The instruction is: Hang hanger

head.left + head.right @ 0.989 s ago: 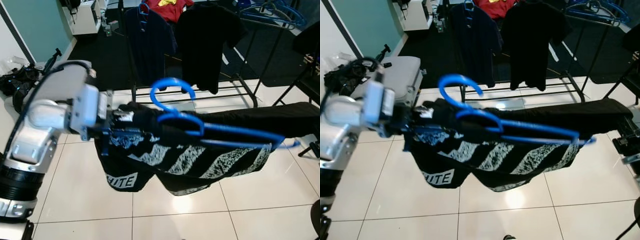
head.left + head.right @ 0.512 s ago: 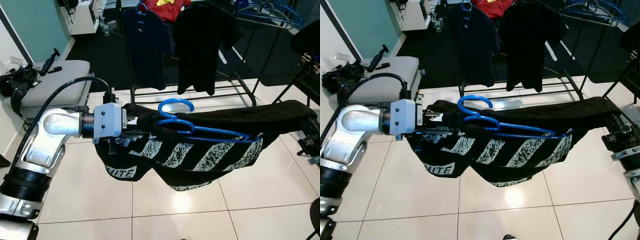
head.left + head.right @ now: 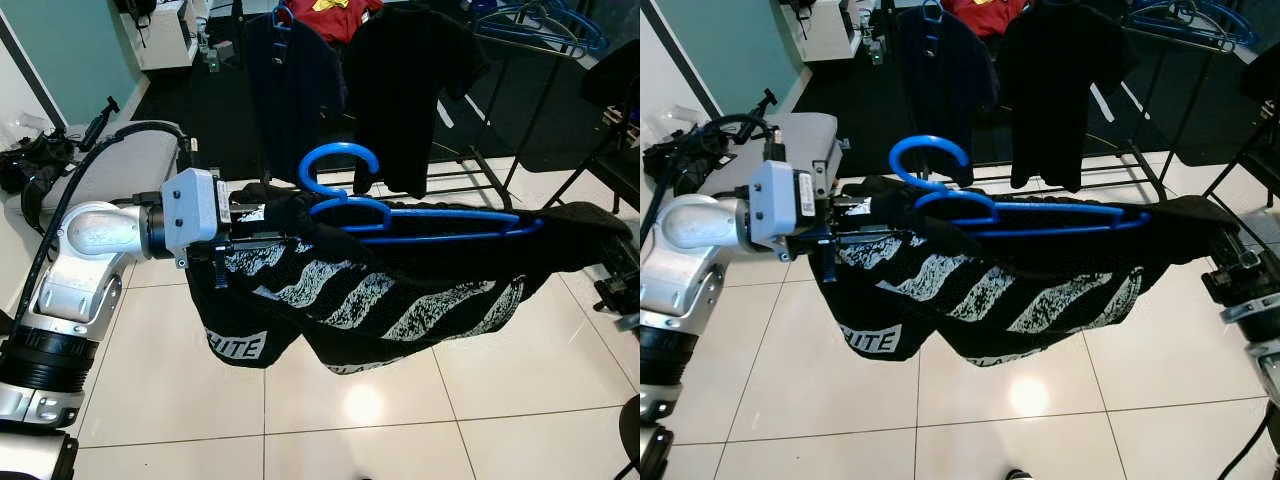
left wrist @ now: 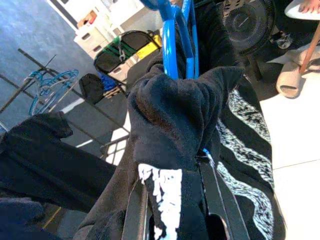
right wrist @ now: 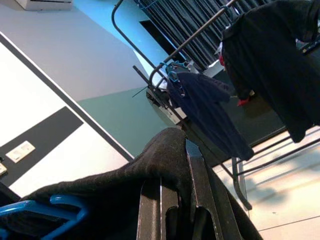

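Above the white tiled floor [image 3: 150, 370], in front of the black metal clothes rack [image 3: 480, 180], the blue plastic hanger [image 3: 1020, 215] lies nearly flat, partly inside a black sweatshirt with white stripes and lettering [image 3: 370, 290]. Left gripper [image 3: 235, 235]: fingers pinch one bunched end of the garment, with the hanger's blue bars just beyond them in the left wrist view. Right gripper [image 5: 175, 200]: fingers pressed onto dark cloth at the other end.

Judgement: still fitting the hanger into the garment, hanger not yet on the rack. To hang well, tip the hook upright, raise both ends level, approach a free stretch of rail beside the hung dark shirts [image 3: 300, 90].

Room: teal wall [image 3: 80, 50], grey padded bench [image 3: 110, 165] at left.
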Robot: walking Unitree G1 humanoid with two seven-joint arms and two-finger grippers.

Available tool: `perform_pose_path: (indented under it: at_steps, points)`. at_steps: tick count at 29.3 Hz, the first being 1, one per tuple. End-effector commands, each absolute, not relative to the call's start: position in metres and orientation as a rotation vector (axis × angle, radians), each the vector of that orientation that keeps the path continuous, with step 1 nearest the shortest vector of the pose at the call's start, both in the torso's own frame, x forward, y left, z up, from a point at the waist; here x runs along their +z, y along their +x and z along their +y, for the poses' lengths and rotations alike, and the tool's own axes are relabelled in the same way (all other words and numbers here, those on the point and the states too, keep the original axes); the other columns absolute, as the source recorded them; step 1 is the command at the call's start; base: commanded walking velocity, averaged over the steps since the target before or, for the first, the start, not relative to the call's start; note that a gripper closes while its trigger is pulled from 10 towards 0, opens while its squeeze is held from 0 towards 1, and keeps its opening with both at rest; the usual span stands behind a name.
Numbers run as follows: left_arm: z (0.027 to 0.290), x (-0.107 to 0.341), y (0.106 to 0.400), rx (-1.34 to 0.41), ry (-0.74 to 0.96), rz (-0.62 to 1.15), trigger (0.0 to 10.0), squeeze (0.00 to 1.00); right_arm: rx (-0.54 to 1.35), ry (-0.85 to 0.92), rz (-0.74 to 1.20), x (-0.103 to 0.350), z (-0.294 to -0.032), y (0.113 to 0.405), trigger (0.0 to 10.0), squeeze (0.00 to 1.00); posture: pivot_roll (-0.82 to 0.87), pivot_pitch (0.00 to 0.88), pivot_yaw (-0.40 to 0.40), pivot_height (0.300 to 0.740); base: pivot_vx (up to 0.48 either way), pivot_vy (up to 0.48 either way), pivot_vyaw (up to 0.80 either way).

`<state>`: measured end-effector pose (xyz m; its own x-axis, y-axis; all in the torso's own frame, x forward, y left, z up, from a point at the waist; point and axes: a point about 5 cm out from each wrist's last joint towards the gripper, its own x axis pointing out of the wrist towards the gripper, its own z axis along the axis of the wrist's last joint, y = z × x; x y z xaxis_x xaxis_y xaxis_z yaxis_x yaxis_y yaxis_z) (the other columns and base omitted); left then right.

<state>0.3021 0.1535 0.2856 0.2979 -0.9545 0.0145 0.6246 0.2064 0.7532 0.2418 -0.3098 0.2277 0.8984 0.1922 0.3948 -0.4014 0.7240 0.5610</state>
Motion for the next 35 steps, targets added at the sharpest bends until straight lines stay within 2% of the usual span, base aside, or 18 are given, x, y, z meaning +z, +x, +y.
perform_pose_path:
  at_steps: [1,8,14,21,28,35]
  points:
    - [0.158,0.291,0.302,-1.145,0.763,-0.561,10.0,0.00,0.330,0.675,-0.322,0.227,-0.307,0.240,0.0,0.00,-0.07,0.165,0.055,0.740,0.000,0.000,0.00]
    - [0.153,0.283,0.306,-1.110,0.825,-0.536,10.0,0.00,0.335,0.679,-0.321,0.227,-0.304,0.242,0.0,0.00,-0.07,0.168,0.057,0.740,0.000,0.000,0.00]
    - [0.140,0.269,0.320,-0.942,0.896,-0.526,10.0,0.00,0.352,0.684,-0.342,0.234,-0.299,0.247,0.0,0.00,-0.07,0.168,0.058,0.740,0.000,0.000,0.00]
    - [0.128,0.256,0.323,-0.877,0.924,-0.489,10.0,0.00,0.389,0.671,-0.368,0.246,-0.291,0.255,0.0,0.00,-0.07,0.168,0.055,0.740,0.000,0.000,0.00]
    - [0.104,0.229,0.315,-0.953,0.964,-0.422,10.0,0.00,0.442,0.648,-0.385,0.257,-0.276,0.267,0.0,0.00,-0.07,0.165,0.051,0.740,0.000,0.000,0.00]
    - [0.100,0.207,0.311,-1.005,1.015,-0.343,10.0,0.00,0.440,0.627,-0.410,0.268,-0.280,0.271,0.0,0.00,-0.07,0.164,0.052,0.740,0.000,0.000,0.00]
